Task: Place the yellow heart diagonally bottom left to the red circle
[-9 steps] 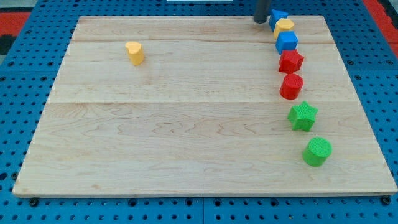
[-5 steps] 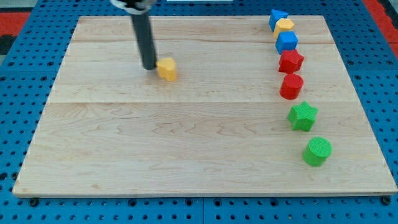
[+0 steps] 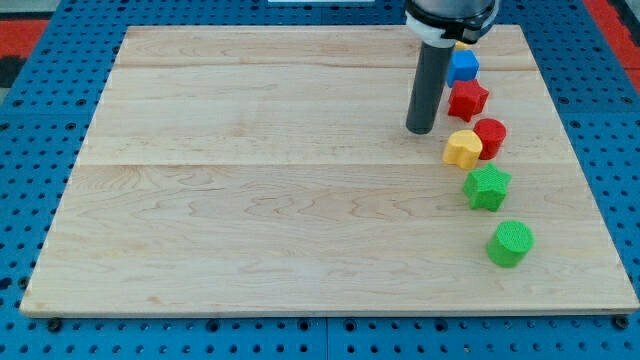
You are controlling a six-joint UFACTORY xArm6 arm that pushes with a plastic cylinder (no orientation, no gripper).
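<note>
The yellow heart (image 3: pixel 462 148) lies on the wooden board (image 3: pixel 250 200) at the view's right, touching the lower left side of the red circle (image 3: pixel 489 136). My tip (image 3: pixel 420 131) rests on the board just left of and slightly above the yellow heart, a small gap apart from it. The rod rises straight toward the view's top and hides part of the blocks behind it.
A column of blocks runs down the view's right: a blue block (image 3: pixel 462 65), a red star-like block (image 3: pixel 467 99), a green star (image 3: pixel 487 187), a green circle (image 3: pixel 510 243). The board's right edge is close beyond them.
The yellow heart has been pushed from the upper middle-left across to the right, against the red circle, which shifted slightly right. My tip moved right with it.
</note>
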